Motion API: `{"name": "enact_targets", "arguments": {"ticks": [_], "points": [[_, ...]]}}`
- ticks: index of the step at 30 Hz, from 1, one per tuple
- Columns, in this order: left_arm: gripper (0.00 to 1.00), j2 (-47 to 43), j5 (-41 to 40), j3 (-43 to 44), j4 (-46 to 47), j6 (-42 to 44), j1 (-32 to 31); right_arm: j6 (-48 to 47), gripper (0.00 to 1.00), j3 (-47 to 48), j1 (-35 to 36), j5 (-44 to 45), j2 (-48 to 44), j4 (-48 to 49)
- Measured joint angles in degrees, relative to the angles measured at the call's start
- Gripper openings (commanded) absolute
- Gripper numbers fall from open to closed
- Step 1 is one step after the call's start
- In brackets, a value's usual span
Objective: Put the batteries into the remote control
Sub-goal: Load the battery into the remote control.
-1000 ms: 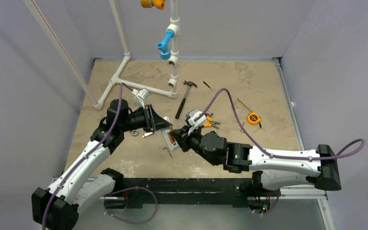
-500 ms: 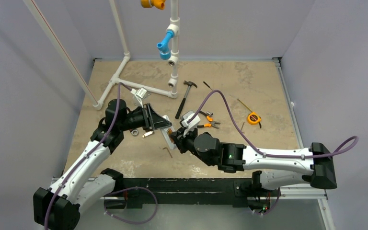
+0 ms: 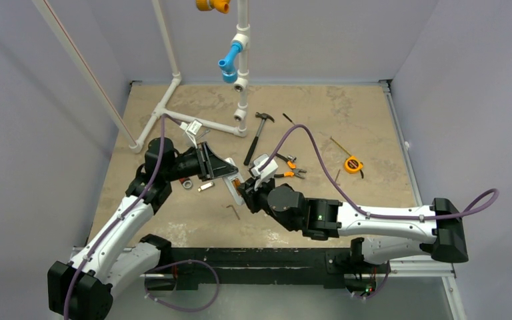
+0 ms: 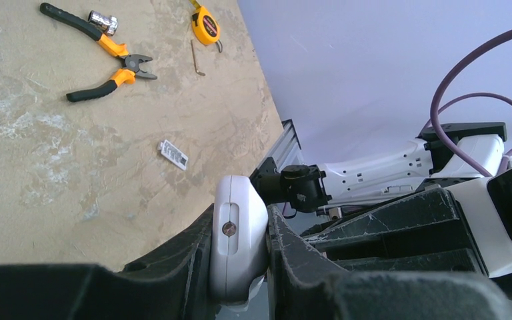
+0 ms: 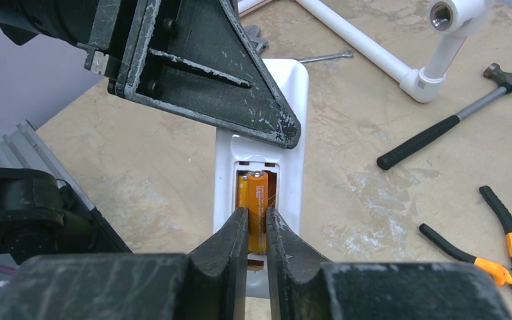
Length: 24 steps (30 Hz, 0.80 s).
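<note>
My left gripper (image 4: pixel 240 257) is shut on the remote control (image 4: pixel 239 233) and grips its white body by the two sides above the table. In the right wrist view the remote control (image 5: pixel 293 87) shows its back, with the recess open. One of the orange batteries (image 5: pixel 242 193) lies in the left of the recess. A second battery (image 5: pixel 259 197) sits in the recess behind the fingertips of my right gripper (image 5: pixel 258 223), which is opening. From above, the two grippers meet at the remote control (image 3: pixel 235 190) near the table's middle.
Behind the grippers lie a hammer (image 3: pixel 257 137), orange-handled pliers (image 3: pixel 291 172) and a yellow tape measure (image 3: pixel 353 165). A white pipe frame (image 3: pixel 173 113) stands at the back left. A hex key (image 3: pixel 233 211) and a small silvery piece (image 3: pixel 205 187) lie near the remote.
My right arm has come down a little, by the battery in the remote's recess. The left gripper has kept its grip on the remote and hardly moved.
</note>
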Motion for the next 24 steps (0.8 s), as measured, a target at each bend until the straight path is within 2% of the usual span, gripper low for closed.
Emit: {"name": "enact_targets", "arguments": {"ticks": [4,8,12,18,24], "points": [[0.0,0.1,0.3,0.0,0.7,-0.4,0.2,0.0,0.2,0.2,0.0,-0.1,0.2,-0.1],[0.0,0.4,0.3,0.0,0.9,-0.5,0.2,0.1,0.31,0.2,0.1,-0.1,0.5,0.1],[0.0,0.6,0.4,0.0,1.4,-0.9,0.3,0.1,0.33,0.2,0.4,-0.3,0.4,0.2],[0.0,0.6,0.5,0.0,2.1,-1.0,0.3,0.3,0.41,0.1,0.4,-0.8,-0.2,0.2],[0.0,0.6,2.0,0.0,2.5,-1.5,0.3,0.3,0.42,-1.2,0.3,0.2,-3.6,0.6]]}}
